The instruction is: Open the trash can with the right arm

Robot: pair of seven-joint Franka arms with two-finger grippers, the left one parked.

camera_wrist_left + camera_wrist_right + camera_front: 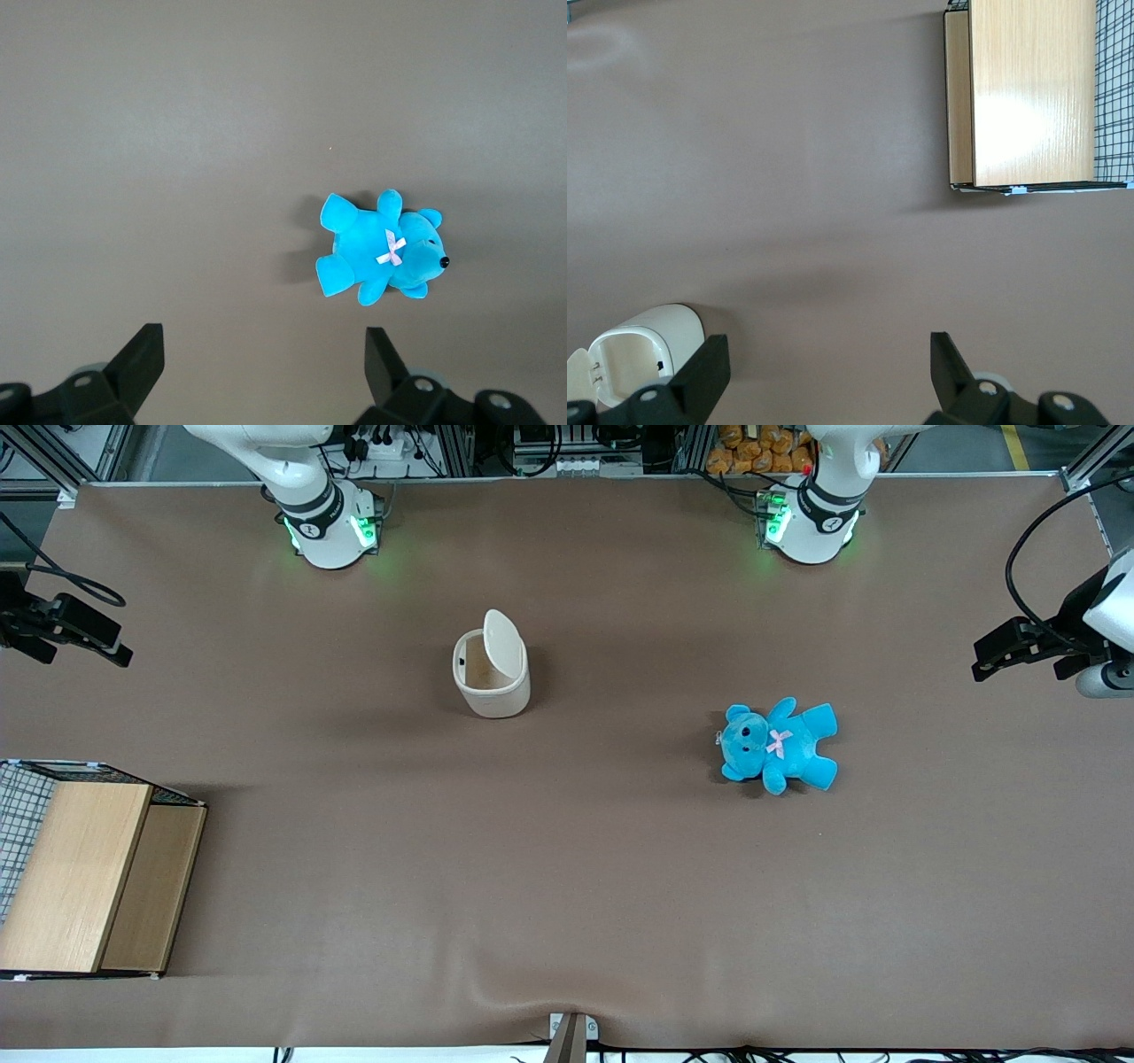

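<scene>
Trash can (492,676) upright on brown surface (567,868), lid (502,640) raised (hinge at 3 o'clock), gripper (828,372) above the surface, fingers apart, holding nothing.

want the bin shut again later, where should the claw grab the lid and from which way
Grip the free top edge of the lid, coming down from above. The lid stands raised on the trash can, with its upper rim clear of the body, so that thin edge fits between the fingers. The claw is open, away toward the working arm's end of the table.

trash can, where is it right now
The trash can stands mid-table with its lid up, beside the teddy bear; the open gripper is apart from it.
</scene>
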